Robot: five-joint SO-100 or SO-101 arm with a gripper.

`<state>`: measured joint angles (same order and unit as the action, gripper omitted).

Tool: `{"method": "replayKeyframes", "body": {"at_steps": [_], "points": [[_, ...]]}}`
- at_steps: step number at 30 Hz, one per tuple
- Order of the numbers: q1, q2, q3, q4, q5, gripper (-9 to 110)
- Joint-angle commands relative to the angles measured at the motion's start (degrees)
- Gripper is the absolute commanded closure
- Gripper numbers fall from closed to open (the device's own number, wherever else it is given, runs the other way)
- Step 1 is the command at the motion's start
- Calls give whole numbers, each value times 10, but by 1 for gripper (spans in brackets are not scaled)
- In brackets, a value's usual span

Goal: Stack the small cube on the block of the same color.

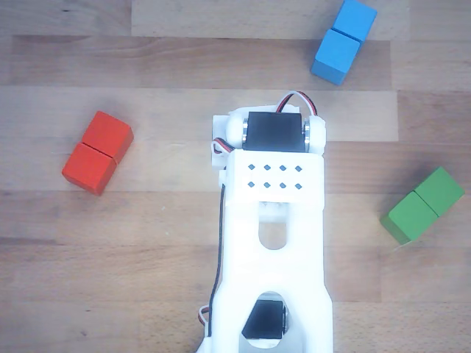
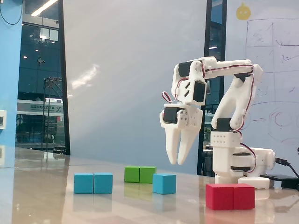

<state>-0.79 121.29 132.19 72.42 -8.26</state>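
In the fixed view, going left to right along the counter (image 2: 42, 196): the block of the same color (image 2: 93, 183), a light-blue two-segment piece, lies flat at the left. Next comes a green block (image 2: 140, 174), set farther back. Just right of it and nearer the camera sits the small cube (image 2: 164, 183), resting on the counter, well apart from the blue block and not touching the green one. A red block (image 2: 230, 196) lies nearest the camera at the right.

The arm's base (image 2: 238, 163) stands at the right, behind the red block. From it the lower link rises and leans right, the upper link reaches level toward the left, and the wrist bends down, so the claw (image 2: 176, 161) points almost straight at the counter. It hangs in the air above the small cube, touching nothing. Its two fingers are slightly parted at the tips, with nothing between them.

In the other view, looking down, the arm's white body (image 1: 274, 243) fills the middle and hides both the claw and the small cube. The red block (image 1: 97, 152) lies left, the blue block (image 1: 344, 40) upper right, the green block (image 1: 422, 204) at the right.
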Motion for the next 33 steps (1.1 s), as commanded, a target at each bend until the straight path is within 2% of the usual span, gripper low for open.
{"method": "replayKeyframes", "body": {"at_steps": [1,5,17,25,33], "points": [[2,0,-60,-7,6,83],[2,-6,-60,-8,6,77],[3,-90,-60,-71,6,77],[55,-124,-60,-108,6,77],[59,-163,-59,-118,6,77]]}}
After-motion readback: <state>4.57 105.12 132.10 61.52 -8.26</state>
